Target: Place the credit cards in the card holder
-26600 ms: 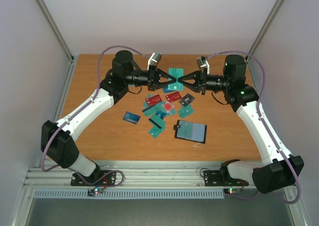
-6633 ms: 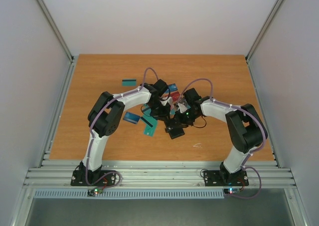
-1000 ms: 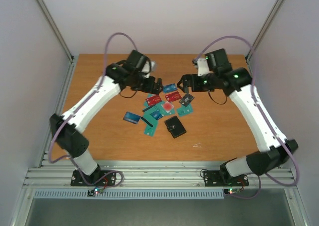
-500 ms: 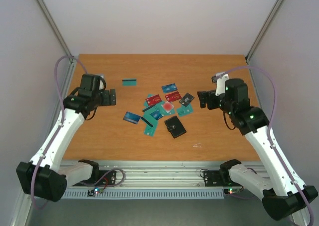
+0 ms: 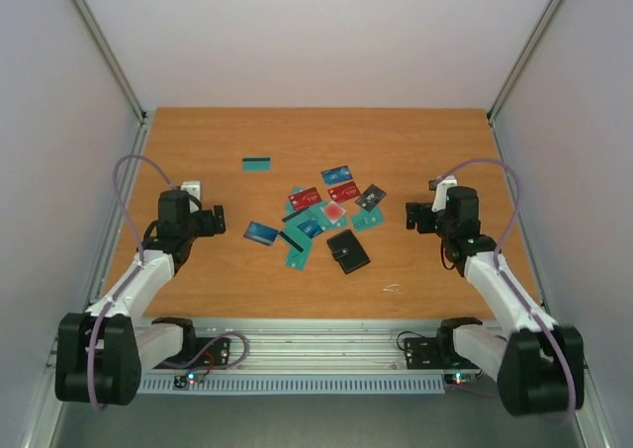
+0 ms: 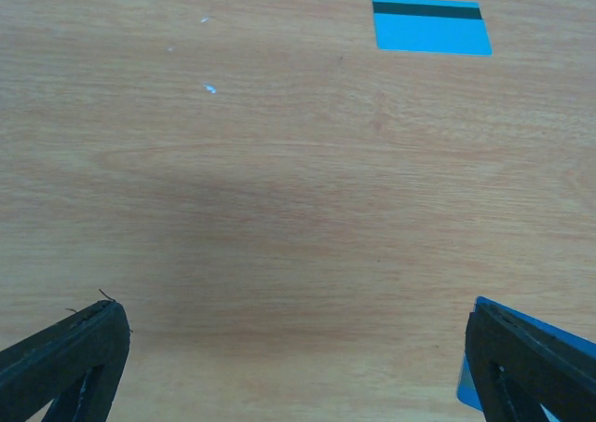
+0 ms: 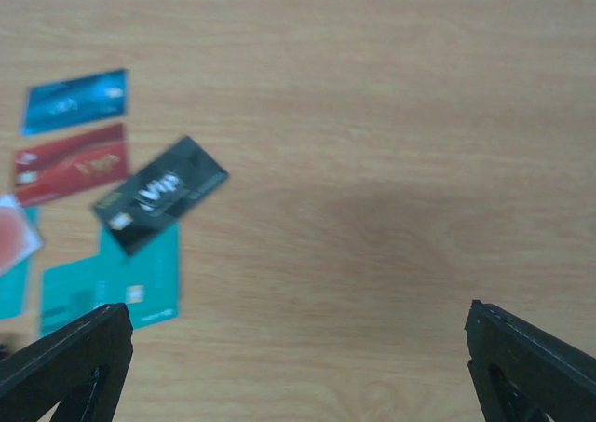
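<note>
The left fingers (image 5: 215, 220) hang low over the left side of the bench (image 5: 445, 141). They are spread wide apart and hold nothing. The right fingers (image 5: 411, 216) hang low over the right side. They are wide apart too, with nothing between them.

The credit cards (image 5: 318, 216) lie in a loose bunch in the middle of the bench, between the two arms. Most are teal, and some lie partly on top of others. There are two red cards (image 5: 343, 192), a blue card (image 5: 261, 233) on the left edge of the bunch, and a dark grey card (image 5: 370, 198) on the right edge. In the right wrist view the dark grey card says "Vip" and touches a teal card (image 7: 112, 287). One striped teal card (image 5: 256, 163) lies alone, farther away and to the left of the bunch.

The card holder (image 5: 347, 252) is black and folded shut. It lies flat on the near right side of the bunch, just beside the cards.
</note>
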`<state>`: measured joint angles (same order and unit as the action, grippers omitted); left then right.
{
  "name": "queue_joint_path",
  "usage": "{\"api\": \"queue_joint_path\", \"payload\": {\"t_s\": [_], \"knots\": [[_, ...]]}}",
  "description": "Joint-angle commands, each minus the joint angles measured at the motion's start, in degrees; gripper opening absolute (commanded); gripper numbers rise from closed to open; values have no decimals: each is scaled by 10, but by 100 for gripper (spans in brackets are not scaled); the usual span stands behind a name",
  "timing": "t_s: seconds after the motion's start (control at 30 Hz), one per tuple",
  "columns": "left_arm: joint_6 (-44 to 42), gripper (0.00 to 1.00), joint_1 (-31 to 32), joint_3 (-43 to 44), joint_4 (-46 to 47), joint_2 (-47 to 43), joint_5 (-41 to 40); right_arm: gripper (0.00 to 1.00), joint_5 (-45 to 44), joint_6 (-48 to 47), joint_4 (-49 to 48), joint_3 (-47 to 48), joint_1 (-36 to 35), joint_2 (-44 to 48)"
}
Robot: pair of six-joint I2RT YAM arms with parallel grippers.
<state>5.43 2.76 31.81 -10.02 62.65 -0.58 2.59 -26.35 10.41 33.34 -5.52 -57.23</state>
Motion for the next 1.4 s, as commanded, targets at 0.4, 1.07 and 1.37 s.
{"api": "queue_joint_path", "payload": {"t_s": [0.4, 1.07, 1.37], "knots": [[-11, 93, -21, -67, 460, 167, 111, 99, 70, 1, -600, -98, 99, -341], [-36, 99, -66, -104, 629, 263, 96, 98, 46, 3, -579, -92, 96, -338], [-49, 99, -62, -92, 621, 265, 95, 98, 45, 3, -575, -90, 95, -338]]}}
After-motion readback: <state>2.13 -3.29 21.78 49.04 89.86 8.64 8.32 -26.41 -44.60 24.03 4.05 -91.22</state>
